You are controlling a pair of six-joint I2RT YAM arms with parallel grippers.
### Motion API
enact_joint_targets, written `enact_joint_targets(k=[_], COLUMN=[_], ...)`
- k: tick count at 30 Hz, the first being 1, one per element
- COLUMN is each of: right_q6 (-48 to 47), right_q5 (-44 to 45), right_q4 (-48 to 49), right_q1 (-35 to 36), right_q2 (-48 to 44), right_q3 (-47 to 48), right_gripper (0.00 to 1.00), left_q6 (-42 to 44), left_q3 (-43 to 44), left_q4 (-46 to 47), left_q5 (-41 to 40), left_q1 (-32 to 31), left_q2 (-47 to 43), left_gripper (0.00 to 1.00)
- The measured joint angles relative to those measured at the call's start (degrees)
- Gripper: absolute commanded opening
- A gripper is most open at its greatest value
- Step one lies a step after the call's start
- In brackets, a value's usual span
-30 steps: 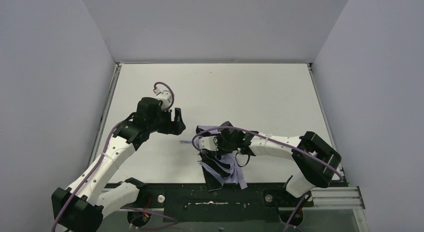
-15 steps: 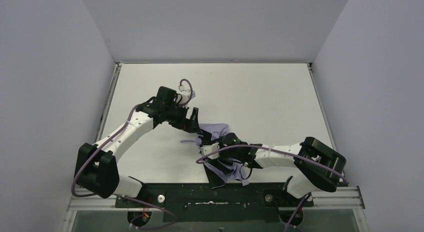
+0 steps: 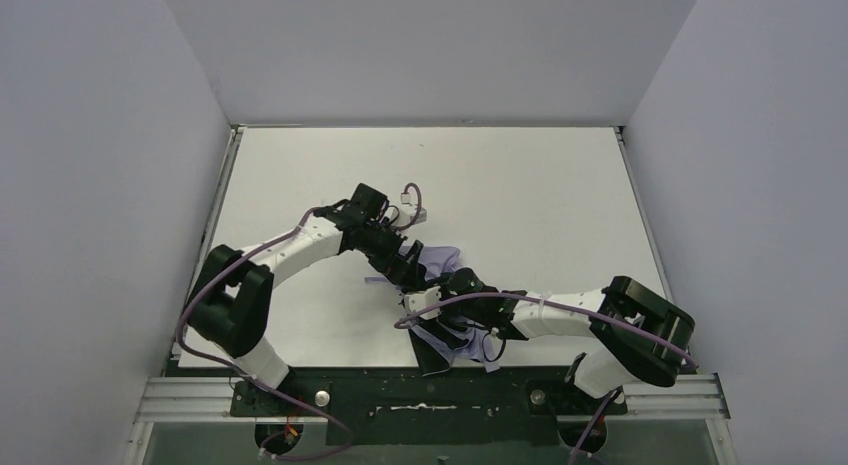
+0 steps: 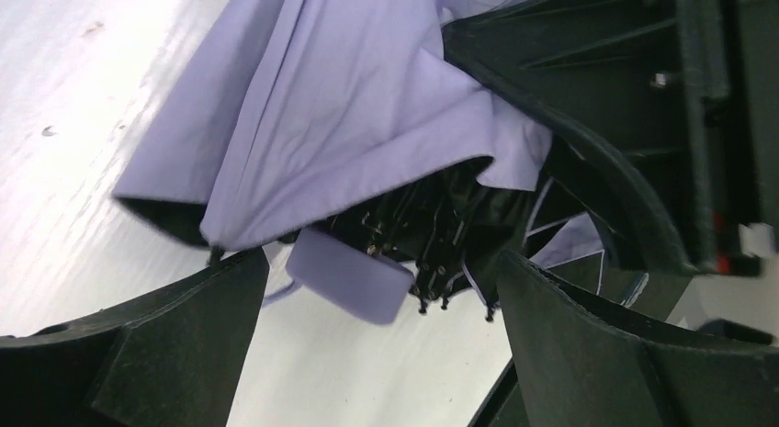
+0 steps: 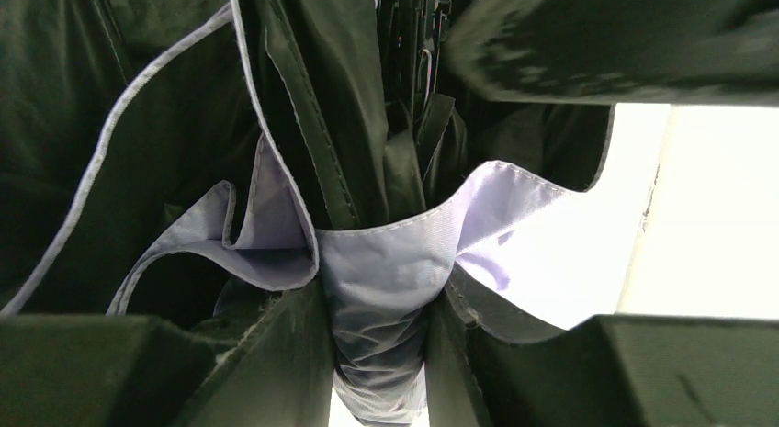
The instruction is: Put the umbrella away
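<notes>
**Lavender umbrella half-bundled, centre frame**

Your right gripper (image 5: 378, 353) pinches the umbrella (image 3: 442, 258) fabric, low centre in the top view. Your left gripper (image 4: 377, 298) gapes wide before the handle (image 4: 349, 278). The next move is likely to close squarely on it.

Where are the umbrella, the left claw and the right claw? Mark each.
umbrella (image 4: 367, 106), left wrist view, on its lavender fabric.
left claw (image 3: 408, 269), top view, midway between its fingertips.
right claw (image 5: 377, 344), right wrist view, midway between its fingertips.
</notes>
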Motion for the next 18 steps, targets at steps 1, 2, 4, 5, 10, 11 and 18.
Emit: enact_joint_targets(k=[1, 2, 4, 5, 10, 11, 18], right_q6=[0.0, 0.0, 0.0, 0.0, 0.0, 0.0, 1.2], right_q5=[0.0, 0.0, 0.0, 0.0, 0.0, 0.0, 0.5], right_q4=[0.0, 0.0, 0.0, 0.0, -0.1, -0.1, -0.1], right_q1=[0.0, 0.0, 0.0, 0.0, 0.0, 0.0, 0.0], right_q2=[0.0, 0.0, -0.1, -0.1, -0.2, -0.2, -0.6], right_q3=[0.0, 0.0, 0.0, 0.0, 0.0, 0.0, -0.3], right_gripper=[0.17, 0.17, 0.17, 0.17, 0.17, 0.17, 0.17], left_q6=[0.6, 1.1, 2.0, 2.5, 4.0, 4.3, 6.8], left_q3=[0.5, 1.1, 2.5, 3.0, 4.4, 4.7, 5.9], left_q4=[-0.1, -0.2, -0.9, -1.2, -2.4, -2.6, -3.3], left_q5=[0.7, 1.4, 3.1, 3.8, 6.1, 6.2, 5.7], left_q1=[0.0, 0.0, -0.1, -0.2, -1.2, -1.5, -2.8], left_q2=[1.9, 3.3, 6.6, 7.8, 10.5, 11.0, 12.7], left_gripper=[0.94, 0.94, 0.95, 0.95, 0.95, 0.95, 0.79])
